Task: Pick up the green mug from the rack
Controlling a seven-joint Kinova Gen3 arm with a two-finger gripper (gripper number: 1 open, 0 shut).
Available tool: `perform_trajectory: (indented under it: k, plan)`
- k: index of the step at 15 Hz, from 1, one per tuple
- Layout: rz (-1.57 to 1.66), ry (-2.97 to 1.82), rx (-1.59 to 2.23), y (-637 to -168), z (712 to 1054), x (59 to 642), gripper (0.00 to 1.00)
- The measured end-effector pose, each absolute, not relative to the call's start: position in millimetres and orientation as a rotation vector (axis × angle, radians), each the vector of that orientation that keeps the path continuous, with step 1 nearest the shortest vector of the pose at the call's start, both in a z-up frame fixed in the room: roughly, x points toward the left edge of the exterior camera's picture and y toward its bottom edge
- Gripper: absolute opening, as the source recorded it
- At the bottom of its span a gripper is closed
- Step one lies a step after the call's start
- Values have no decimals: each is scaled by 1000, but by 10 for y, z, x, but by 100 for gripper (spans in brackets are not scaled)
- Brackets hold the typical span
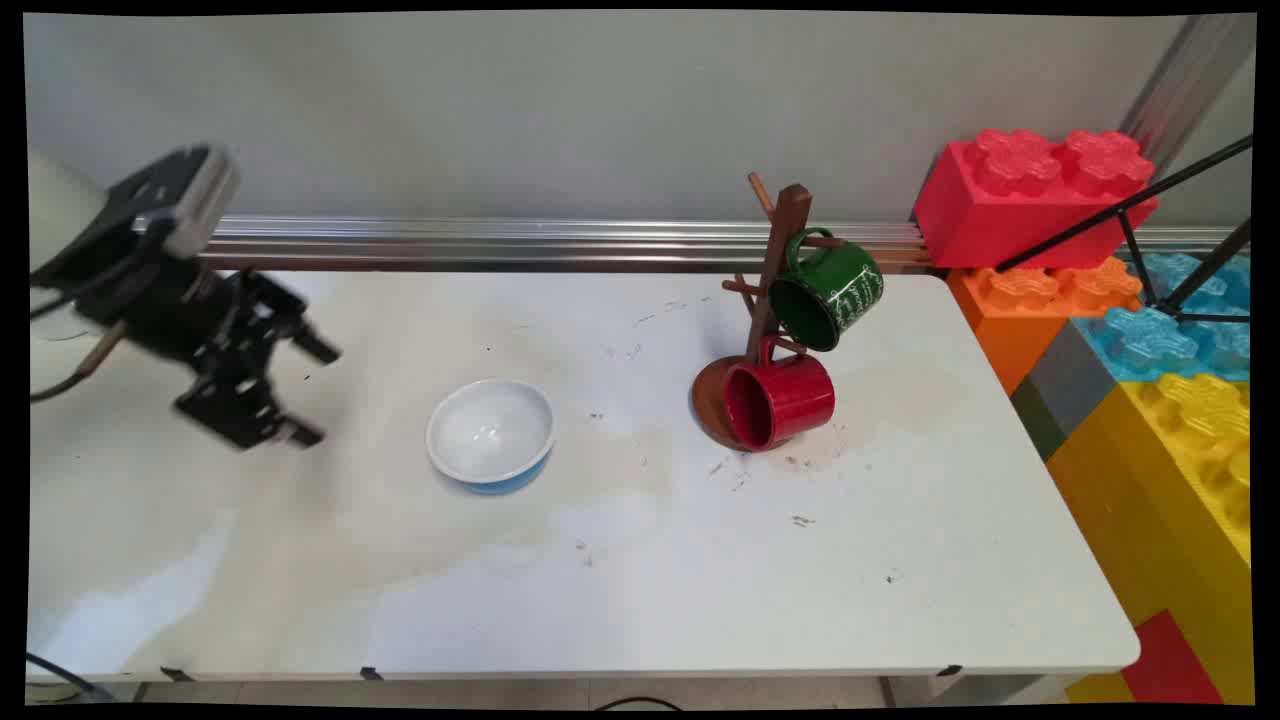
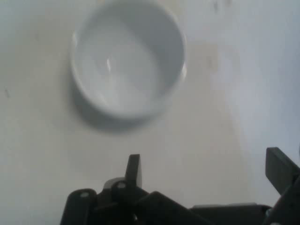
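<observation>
One bowl (image 1: 490,434) near pincer (image 1: 318,390) (spread, empty)

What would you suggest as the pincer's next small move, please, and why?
Probably a short advance toward the bowl: the pincer hangs open and empty left of it, above the table, and the hand view shows the bowl ahead, untouched.

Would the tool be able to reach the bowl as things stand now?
Probably yes: the tool hangs open just left of the bowl, with only bare table between them; the mug stand is well off.
</observation>
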State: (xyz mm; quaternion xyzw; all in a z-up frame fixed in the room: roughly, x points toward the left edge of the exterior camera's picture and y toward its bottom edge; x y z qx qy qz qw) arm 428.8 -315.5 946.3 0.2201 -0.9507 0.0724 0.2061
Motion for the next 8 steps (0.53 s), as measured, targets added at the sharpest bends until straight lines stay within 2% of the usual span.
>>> perform_trajectory:
  k: [8]
  plan:
    - [330,-2342,582,-3469,9813,3941,100]
